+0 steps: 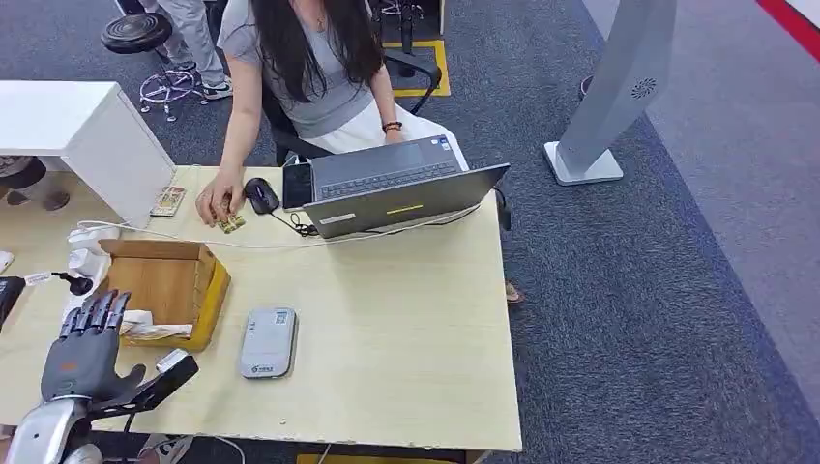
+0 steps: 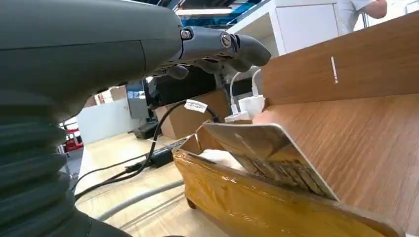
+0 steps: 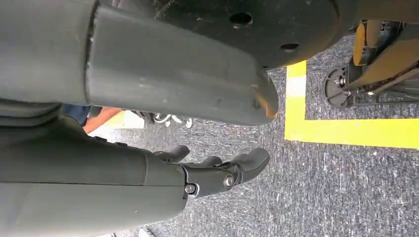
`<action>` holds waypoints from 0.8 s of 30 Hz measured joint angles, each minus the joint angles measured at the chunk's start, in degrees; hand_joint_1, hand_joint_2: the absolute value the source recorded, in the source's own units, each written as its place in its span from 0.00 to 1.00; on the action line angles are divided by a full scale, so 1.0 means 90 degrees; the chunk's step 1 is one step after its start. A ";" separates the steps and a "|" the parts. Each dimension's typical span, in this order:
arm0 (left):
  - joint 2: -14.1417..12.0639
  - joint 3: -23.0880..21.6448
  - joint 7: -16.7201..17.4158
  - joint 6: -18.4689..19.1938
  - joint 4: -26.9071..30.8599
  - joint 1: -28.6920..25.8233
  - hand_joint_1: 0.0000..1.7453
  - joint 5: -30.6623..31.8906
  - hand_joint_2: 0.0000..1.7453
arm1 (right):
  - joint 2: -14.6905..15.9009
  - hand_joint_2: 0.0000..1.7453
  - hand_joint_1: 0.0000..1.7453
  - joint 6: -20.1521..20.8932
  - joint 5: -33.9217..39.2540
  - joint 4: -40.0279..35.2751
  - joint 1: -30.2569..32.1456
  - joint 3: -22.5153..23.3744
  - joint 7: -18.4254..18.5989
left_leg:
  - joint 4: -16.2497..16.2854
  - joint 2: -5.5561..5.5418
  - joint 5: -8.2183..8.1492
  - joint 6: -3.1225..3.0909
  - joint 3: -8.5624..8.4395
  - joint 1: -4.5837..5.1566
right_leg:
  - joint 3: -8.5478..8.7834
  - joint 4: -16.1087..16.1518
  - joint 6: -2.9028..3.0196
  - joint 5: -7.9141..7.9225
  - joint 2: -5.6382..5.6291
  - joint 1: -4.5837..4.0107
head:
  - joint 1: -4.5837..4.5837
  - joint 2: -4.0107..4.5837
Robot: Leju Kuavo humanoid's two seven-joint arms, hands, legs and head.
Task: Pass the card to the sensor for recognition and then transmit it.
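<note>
A pale card (image 1: 153,327) leans inside the open wooden box (image 1: 211,286) at the table's left; the left wrist view shows the card (image 2: 269,158) tilted against the box's taped near wall (image 2: 237,197). The grey sensor pad (image 1: 268,342) lies flat on the table just right of the box. My left hand (image 1: 87,346) hovers at the near left corner, beside the box, fingers (image 2: 217,47) stretched out and apart, holding nothing. My right hand (image 3: 217,173) hangs over the carpet floor, fingers loosely extended, empty.
A person sits at the far side with a laptop (image 1: 406,193), a mouse (image 1: 259,193) and a phone (image 1: 297,184); their hand (image 1: 218,203) rests on the table. A white cabinet (image 1: 87,135) and cables with chargers (image 1: 87,259) stand at the left. A white stand (image 1: 609,97) rises from the floor.
</note>
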State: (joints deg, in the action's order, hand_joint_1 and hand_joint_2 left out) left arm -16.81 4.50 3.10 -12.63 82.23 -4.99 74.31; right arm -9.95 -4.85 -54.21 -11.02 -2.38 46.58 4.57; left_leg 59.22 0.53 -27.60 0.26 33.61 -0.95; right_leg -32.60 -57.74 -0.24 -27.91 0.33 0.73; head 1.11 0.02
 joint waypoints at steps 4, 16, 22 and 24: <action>0.0000 0.0000 0.0000 0.0002 -0.0082 0.0028 0.00 0.0000 1.00 | 0.0000 0.00 0.00 0.0000 -0.0002 0.0000 0.0000 0.0000 0.0000 | 0.0000 0.0000 0.0000 0.0000 0.0000 0.0000 | 0.0000 0.0000 0.0000 0.0000 0.0000 0.0000 | 0.0000 0.0000; 0.0053 0.0005 -0.0024 -0.0070 -0.0209 0.0094 0.00 0.0078 1.00 | 0.0000 0.00 0.00 0.0005 -0.0063 0.0000 -0.0003 0.0000 -0.0002 | 0.0000 0.0000 0.0000 0.0000 0.0000 0.0001 | 0.0000 0.0000 0.0000 0.0000 -0.0001 0.0000 | 0.0000 0.0000; 0.0061 0.0005 -0.0039 -0.0141 -0.0209 0.0098 0.00 0.0107 1.00 | 0.0000 0.00 0.00 0.0022 0.0029 0.0000 -0.0006 0.0032 -0.0107 | 0.0000 0.0001 0.0000 0.0000 -0.0001 0.0000 | 0.0000 0.0000 0.0000 0.0000 -0.0001 0.0000 | 0.0000 0.0000; 0.0061 0.0005 -0.0097 -0.0180 -0.0209 0.0104 0.00 0.0126 1.00 | 0.0000 0.00 0.00 0.0027 0.0027 0.0000 -0.0011 0.0036 -0.0117 | 0.0000 0.0001 0.0000 0.0000 -0.0002 0.0000 | 0.0000 0.0000 0.0000 0.0000 -0.0001 0.0000 | 0.0000 0.0000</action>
State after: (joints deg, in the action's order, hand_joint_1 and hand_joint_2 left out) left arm -16.26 4.55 2.23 -14.25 80.35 -4.05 75.45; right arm -9.94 -4.61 -53.96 -11.02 -2.48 46.91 3.52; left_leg 59.22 0.54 -27.60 0.26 33.59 -0.96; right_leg -32.61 -57.74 -0.24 -27.91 0.32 0.73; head 1.11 0.02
